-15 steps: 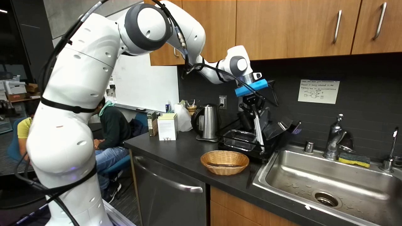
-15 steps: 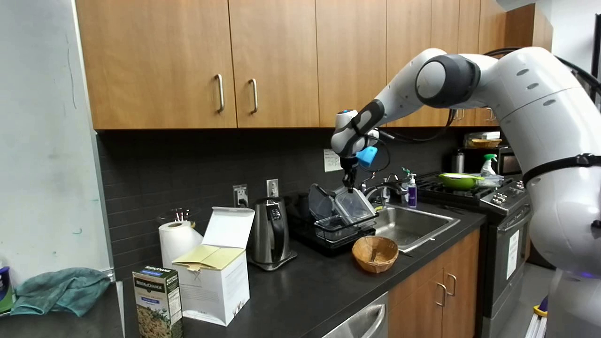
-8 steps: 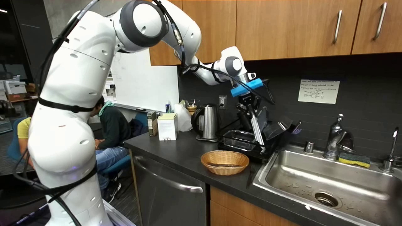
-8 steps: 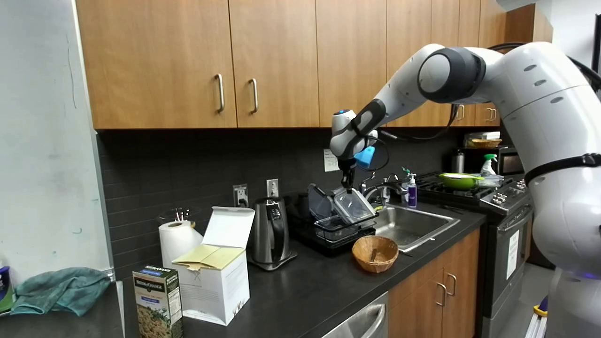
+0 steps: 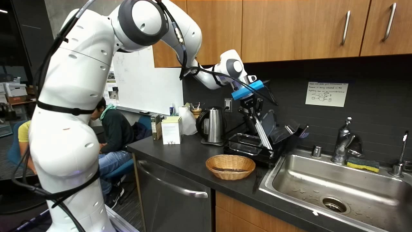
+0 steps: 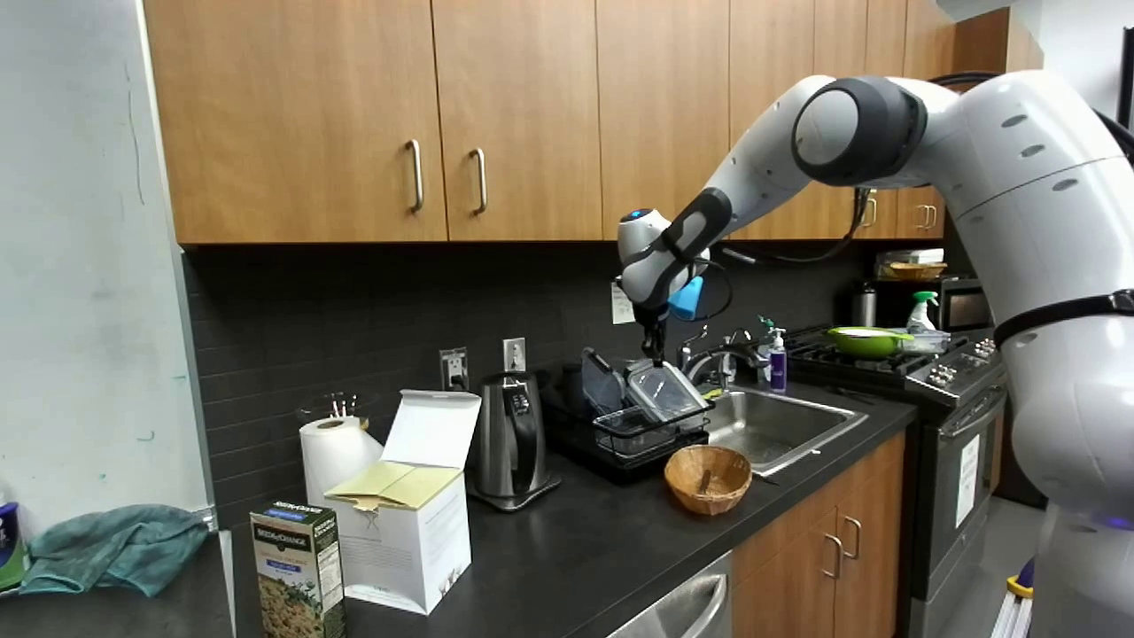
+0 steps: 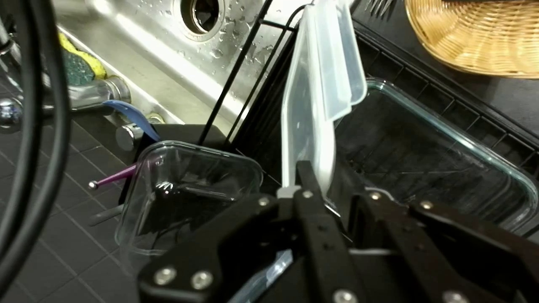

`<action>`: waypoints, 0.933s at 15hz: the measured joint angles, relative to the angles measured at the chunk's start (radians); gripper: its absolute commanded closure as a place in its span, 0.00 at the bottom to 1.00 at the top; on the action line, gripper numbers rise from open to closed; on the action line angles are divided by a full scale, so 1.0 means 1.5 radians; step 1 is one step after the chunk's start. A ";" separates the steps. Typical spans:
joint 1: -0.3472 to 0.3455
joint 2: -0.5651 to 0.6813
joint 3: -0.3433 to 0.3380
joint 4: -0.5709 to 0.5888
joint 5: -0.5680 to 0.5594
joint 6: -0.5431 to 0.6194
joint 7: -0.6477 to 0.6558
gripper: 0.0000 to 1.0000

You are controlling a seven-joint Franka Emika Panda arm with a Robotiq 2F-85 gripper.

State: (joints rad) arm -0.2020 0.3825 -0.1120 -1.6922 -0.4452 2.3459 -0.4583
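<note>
Gripper [image 6: 656,357] is clenched on the upper end of a translucent snap-lock lid [image 7: 301,109], def has hold of it. Lid's tilted over the black dish rack [image 5: 249,157], lower end down by the rack's front side, can't tell if it's actually resting on it tho. In the wrist view there's a rectangular glass dish [image 7: 438,168] in the rack on one side of the lid & a clear glass container [image 7: 198,181] on the other, w/ a blue utensil [image 7: 134,117] and a purple utensil [image 7: 120,173] poking out next to that. On the tabletop [image 5: 193,164] just in front of the rack: wicker basket [image 5: 230,176] w/ a long dark utensil [image 5: 230,169] in it, plus a dark fork [image 5: 258,176] lying btwn it and the stainless sink [image 5: 322,182]. Electric kettle [image 5: 215,125] is on the rack's far side from the sink, then a paper towel roll [image 6: 337,459], an open white box [image 6: 403,540] and a Seeds of Change box [image 6: 294,567]. FWIW there's also a yellow/green sponge [image 5: 363,164] at the back of the sink near the faucet [image 5: 340,149], and a handwritten note [image 5: 326,93] up on the dark wall [image 5: 289,103].
</note>
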 measured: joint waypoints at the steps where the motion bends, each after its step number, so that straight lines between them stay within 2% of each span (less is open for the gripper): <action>1: 0.004 -0.003 -0.001 -0.005 -0.011 0.002 0.006 0.96; 8: 0.039 -0.024 -0.010 -0.042 -0.095 0.012 0.065 0.96; 9: 0.043 -0.026 -0.010 -0.047 -0.105 0.012 0.073 0.78; 10: 0.047 -0.029 -0.010 -0.054 -0.115 0.013 0.082 0.56; 14: 0.055 -0.040 -0.010 -0.078 -0.143 0.013 0.114 0.33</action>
State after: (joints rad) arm -0.1196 0.3222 -0.1270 -1.8098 -0.6596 2.3651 -0.2868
